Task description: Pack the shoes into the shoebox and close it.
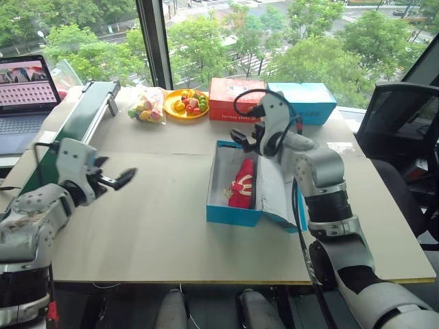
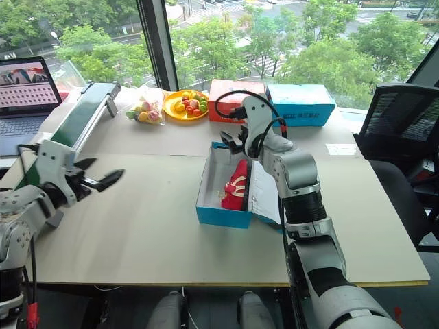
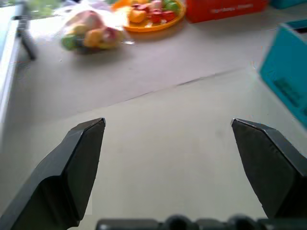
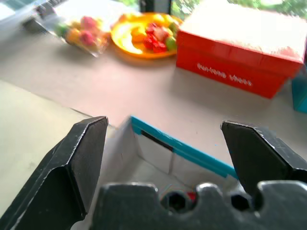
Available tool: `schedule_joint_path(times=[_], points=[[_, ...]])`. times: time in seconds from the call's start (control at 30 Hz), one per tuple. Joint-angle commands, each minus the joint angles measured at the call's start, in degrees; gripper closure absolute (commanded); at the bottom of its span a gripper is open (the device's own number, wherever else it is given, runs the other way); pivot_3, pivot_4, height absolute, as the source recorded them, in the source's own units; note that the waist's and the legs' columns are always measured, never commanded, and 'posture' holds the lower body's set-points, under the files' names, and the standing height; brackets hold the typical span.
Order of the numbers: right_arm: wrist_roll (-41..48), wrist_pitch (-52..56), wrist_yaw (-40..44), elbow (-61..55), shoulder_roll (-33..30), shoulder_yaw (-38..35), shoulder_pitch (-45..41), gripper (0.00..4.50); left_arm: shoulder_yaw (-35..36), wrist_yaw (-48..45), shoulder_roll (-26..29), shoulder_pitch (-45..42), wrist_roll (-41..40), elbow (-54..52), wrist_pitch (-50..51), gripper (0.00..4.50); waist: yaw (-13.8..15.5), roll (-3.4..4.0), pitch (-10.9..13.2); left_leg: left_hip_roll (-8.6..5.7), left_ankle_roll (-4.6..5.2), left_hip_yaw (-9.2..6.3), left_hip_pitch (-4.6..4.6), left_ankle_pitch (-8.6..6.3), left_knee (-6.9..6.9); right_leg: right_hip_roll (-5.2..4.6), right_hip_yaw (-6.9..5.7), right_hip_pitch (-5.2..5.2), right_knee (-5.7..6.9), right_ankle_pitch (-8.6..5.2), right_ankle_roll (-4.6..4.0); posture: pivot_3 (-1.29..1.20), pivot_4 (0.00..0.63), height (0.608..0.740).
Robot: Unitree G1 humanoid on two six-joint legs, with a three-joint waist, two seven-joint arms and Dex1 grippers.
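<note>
On the table (image 1: pixel 171 226), mid-surface, the blue shoebox (image 1: pixel 233 212) sits open, its long axis running away from the robot, lid (image 1: pixel 274 192) folded out to its right. Inside, against the right wall, lies one red shoe (image 1: pixel 242 184), lengthwise along the box. The right gripper (image 1: pixel 241 139) hovers over the box's far end, fingers spread, empty. The left gripper (image 1: pixel 122 179) hangs well left, also spread, empty.

Open blue shoebox (image 1: pixel 233 214) mid-table, lid down rightward, one red shoe (image 1: pixel 242 184) inside
</note>
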Motion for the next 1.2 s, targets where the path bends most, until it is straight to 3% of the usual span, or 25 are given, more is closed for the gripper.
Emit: schedule_joint_path(times=[0.03,0.17,0.4,0.73,1.2], points=[[6.9,-2.2,10.6,-8.4,-0.9,-0.8,1.9,0.04,4.7,5.4,-1.2,-1.1,3.5,4.4,-6.5,0.0,-0.1,0.0,0.0,0.0,0.0,0.0,0.0,-0.01,-0.04,0.0,0.0,0.01,-0.04,0.0,0.0,0.0,0.15,0.74],[10.5,-3.2,21.1,-12.8,-4.5,1.2,5.7,0.04,7.7,9.2,-2.6,-1.7,5.0,9.1,-11.0,0.0,0.6,-0.03,0.0,0.01,0.0,0.0,-0.03,-0.04,-0.03,-0.03,-0.07,0.05,-0.06,-0.01,-0.01,0.0,0.15,0.74],[4.5,-10.0,27.1,-10.7,-7.7,8.3,7.7,0.04,7.8,8.6,-3.6,-5.6,5.0,21.2,-17.4,0.0,0.9,-0.05,0.0,0.01,-0.02,-0.01,0.07,-0.03,0.11,-0.01,-0.11,0.08,0.16,0.0,-0.04,0.0,0.15,0.74],[-0.6,-16.5,27.2,-7.8,-5.2,12.0,8.3,0.04,4.1,6.8,-2.3,-15.6,7.9,39.4,-25.2,0.0,1.7,-0.07,0.0,0.0,-0.04,-0.01,0.04,-0.03,0.08,0.0,-0.12,0.02,0.16,-0.01,-0.05,0.0,0.15,0.74],[-1.7,-15.2,25.6,-9.1,-3.8,11.6,9.5,0.04,3.6,5.6,2.0,-20.0,10.0,48.1,-30.5,0.0,1.7,-0.09,0.0,0.0,-0.06,0.0,0.04,-0.02,0.1,0.0,-0.15,0.01,0.23,-0.01,-0.06,0.0,0.15,0.74]])
